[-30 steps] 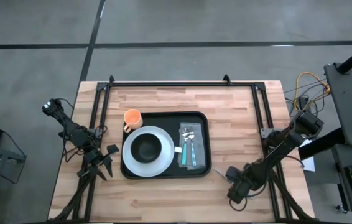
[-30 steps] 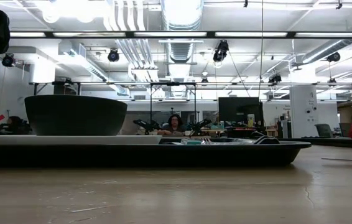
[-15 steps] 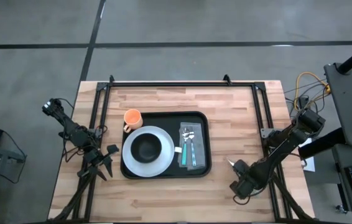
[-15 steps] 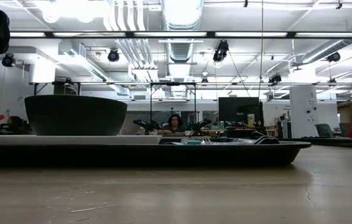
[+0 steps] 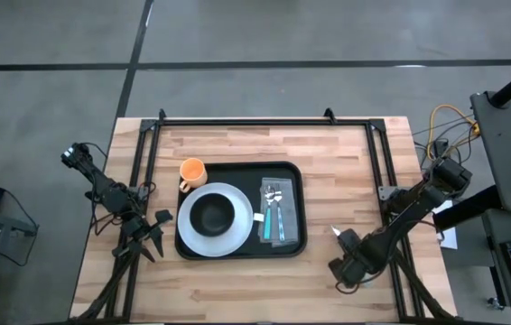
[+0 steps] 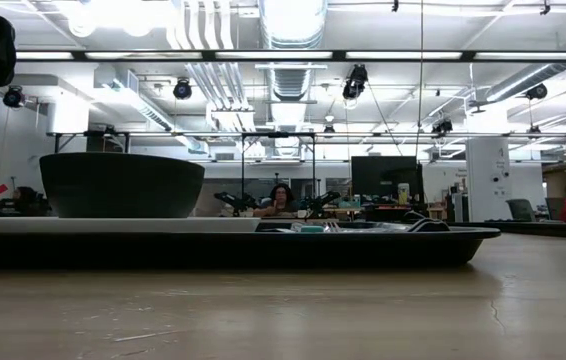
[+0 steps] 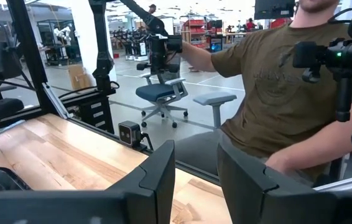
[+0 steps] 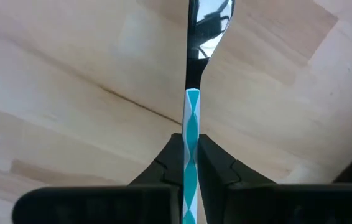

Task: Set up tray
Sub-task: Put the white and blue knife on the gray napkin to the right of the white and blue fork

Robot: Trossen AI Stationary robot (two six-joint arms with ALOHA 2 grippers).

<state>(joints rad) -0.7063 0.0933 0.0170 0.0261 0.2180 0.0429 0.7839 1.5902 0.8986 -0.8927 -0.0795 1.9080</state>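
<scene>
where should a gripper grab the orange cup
By the rim of the orange cup, coming straight down from above. It stands upright with its mouth open upward, in the tray's far-left corner, so one finger can go inside and one outside. Pick the wall facing away from the plate, toward the bare wood.
</scene>
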